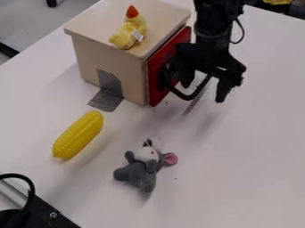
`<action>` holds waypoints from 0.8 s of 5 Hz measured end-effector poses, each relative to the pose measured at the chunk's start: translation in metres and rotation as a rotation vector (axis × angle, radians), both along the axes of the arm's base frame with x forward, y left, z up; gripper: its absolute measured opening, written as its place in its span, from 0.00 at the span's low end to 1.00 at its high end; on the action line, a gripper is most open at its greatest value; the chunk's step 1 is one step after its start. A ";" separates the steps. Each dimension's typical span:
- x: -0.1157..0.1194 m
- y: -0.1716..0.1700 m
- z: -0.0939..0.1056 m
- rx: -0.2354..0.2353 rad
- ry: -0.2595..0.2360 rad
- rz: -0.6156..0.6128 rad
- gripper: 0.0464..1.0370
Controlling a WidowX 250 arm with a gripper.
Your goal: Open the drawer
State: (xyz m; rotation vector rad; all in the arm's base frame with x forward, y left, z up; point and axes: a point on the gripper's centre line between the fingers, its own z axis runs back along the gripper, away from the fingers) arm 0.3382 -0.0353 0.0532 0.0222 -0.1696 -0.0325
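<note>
Camera view, white tag (138,35) on toy (124,38), drawer (155,67)

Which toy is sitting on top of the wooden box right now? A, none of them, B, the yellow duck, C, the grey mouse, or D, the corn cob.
B: the yellow duck with its orange beak rests on the wooden box's top.

White table (238,156), wooden box (122,62), tape (106,99), yellow corncob (79,135), grey plush mouse (143,166)

Soft, diffuse shadows fall across the brightly lit tabletop (256,151).
</note>
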 end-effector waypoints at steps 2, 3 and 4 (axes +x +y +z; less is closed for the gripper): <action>0.019 -0.003 -0.023 0.001 0.042 0.002 0.91; 0.018 -0.001 -0.031 0.018 0.061 0.003 0.69; 0.019 0.000 -0.034 0.018 0.061 0.004 0.39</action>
